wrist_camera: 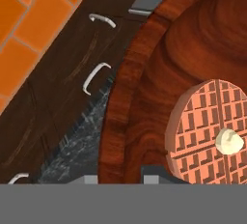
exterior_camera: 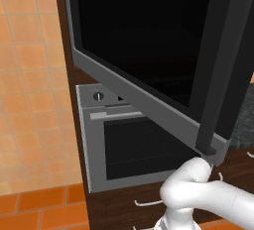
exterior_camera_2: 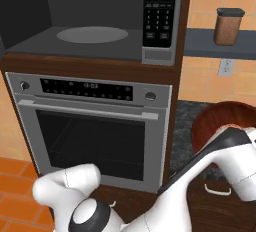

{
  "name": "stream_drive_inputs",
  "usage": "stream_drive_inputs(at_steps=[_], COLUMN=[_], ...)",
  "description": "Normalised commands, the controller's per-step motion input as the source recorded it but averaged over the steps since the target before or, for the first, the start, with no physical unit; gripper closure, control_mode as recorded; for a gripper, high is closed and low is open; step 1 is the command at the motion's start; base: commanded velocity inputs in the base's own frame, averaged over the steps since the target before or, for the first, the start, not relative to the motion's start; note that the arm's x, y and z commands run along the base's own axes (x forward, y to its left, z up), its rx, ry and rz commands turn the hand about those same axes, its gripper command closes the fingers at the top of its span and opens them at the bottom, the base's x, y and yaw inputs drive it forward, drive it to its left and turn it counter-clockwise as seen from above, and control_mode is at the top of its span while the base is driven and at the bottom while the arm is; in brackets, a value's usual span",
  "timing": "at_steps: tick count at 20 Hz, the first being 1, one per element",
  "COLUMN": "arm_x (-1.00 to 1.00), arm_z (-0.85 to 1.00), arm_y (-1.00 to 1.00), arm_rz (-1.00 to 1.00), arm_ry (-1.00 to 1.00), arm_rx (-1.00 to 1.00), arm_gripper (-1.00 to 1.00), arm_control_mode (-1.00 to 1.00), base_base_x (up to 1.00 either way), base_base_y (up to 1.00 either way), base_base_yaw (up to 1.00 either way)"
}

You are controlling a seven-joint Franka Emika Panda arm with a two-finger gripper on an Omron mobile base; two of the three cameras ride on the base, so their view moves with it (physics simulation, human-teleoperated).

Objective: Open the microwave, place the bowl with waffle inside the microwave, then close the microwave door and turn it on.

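The microwave point(exterior_camera_2: 159, 53) stands open, its dark cavity and round turntable point(exterior_camera_2: 92, 34) bare. The microwave door point(exterior_camera: 139, 35) is swung out to the left, with its black bar handle point(exterior_camera: 218, 75) near the camera. A brown wooden bowl point(wrist_camera: 144, 97) holds a round waffle point(wrist_camera: 202, 126) topped with a pale butter pat. The bowl point(exterior_camera_2: 215, 118) sits low and right of the oven, by the dark counter. My gripper point(wrist_camera: 121, 179) straddles the bowl's near rim, one fingertip point(wrist_camera: 91, 179) outside and one inside, still open.
A silver oven point(exterior_camera_2: 95, 131) with a horizontal handle sits under the microwave. The button panel point(exterior_camera_2: 160, 6) is right of the cavity. A brown jar point(exterior_camera_2: 228, 26) stands on a shelf at the right. Dark wood drawers with curved handles point(wrist_camera: 94, 77) lie below the granite counter point(wrist_camera: 72, 150).
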Motion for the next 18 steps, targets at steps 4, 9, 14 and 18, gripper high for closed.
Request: stream_drive_inputs(at_steps=[4, 9, 14, 18], arm_x=[-1.0, -1.0, -0.77, -0.34], arm_z=[0.73, 0.78, 0.6, 0.37], arm_y=[0.68, 0.98, 1.0, 1.0], arm_rz=[0.3, 0.33, 0.23, 0.02], arm_ry=[0.0, 0.01, 0.07, 0.03], arm_rx=[-0.05, -0.07, 0.0, 0.0], arm_gripper=[1.0, 1.0, 1.0, 1.0], arm_control_mode=[-1.0, -1.0, -1.0, -1.0], base_base_x=[0.0, 0.0, 0.0, 0.0], base_base_y=[0.0, 0.0, 0.0, 0.0], base_base_yaw=[0.0, 0.0, 0.0, 0.0])
